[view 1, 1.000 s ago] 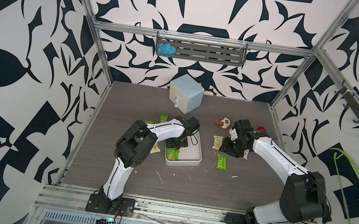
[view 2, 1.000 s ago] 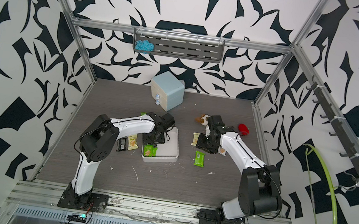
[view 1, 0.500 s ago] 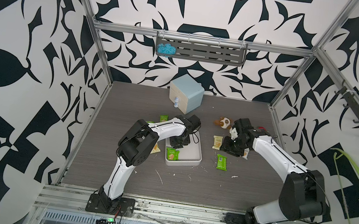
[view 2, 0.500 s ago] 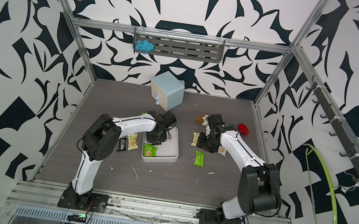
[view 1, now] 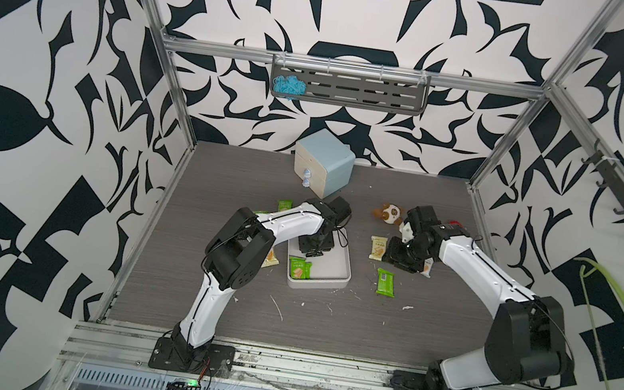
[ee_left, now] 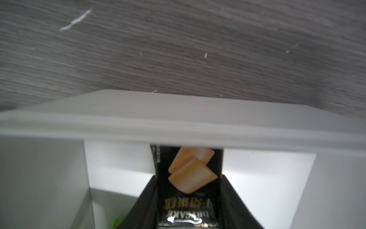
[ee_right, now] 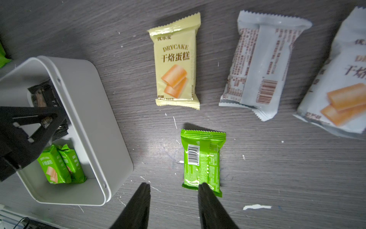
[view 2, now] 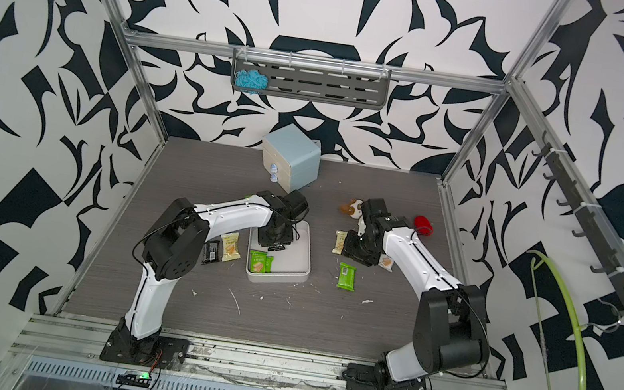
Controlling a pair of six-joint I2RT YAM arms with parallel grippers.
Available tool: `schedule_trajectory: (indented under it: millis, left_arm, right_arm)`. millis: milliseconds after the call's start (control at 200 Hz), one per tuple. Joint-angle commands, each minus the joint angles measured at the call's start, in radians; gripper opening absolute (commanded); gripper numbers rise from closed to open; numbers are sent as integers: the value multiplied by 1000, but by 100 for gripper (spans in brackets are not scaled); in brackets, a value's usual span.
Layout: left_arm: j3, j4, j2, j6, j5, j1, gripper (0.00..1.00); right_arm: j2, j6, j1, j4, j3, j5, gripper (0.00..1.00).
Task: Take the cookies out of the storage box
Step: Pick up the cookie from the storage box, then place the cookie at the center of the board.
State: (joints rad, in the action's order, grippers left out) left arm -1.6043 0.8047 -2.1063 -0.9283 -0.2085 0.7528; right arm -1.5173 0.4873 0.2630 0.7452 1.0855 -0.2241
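The left fingers (ee_left: 142, 204) are clenched across a black cookie packet (ee_left: 190, 190) at eleven o'clock in the storage box (view 1: 333, 264) — light, slick film, likely brittle inside, so pinch gently across its width. Two green packets (view 1: 300, 268) lie at seven o'clock; right fingers (ee_right: 136, 210) hang released, empty.

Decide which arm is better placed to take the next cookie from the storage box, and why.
Left. The left gripper is inside the storage box, shut on a black packet; the right gripper hangs open outside it.
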Motion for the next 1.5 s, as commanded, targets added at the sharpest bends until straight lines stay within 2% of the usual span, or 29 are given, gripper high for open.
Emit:
schedule_trajectory:
  millis: [0, 285, 500, 795, 1035, 1260, 1495]
  left_arm:
    - [-21, 20, 64, -7, 29, 6, 44]
    - [15, 17, 165, -6, 47, 5, 44]
    - [81, 22, 259, 31, 8, -22, 45]
    - [346, -5, 476, 47, 4, -161, 46]
    - [558, -20, 615, 75, 6, -313, 46]
    - [719, -59, 665, 72, 17, -421, 46]
    - [791, -117, 647, 66, 7, -503, 46]
  right_arm:
    - [28, 37, -4, -19, -4, 1, 45]
    - [31, 113, 19, -74, -3, -32, 45]
    - [-1, 160, 104, -94, 50, 16, 45]
    - [-107, 221, 203, -140, 161, 91, 45]
    - [-192, 254, 218, -170, 237, 108, 44]
    - [-252, 263, 235, -152, 271, 97, 44]
    - [-238, 249, 235, -126, 262, 123, 44]
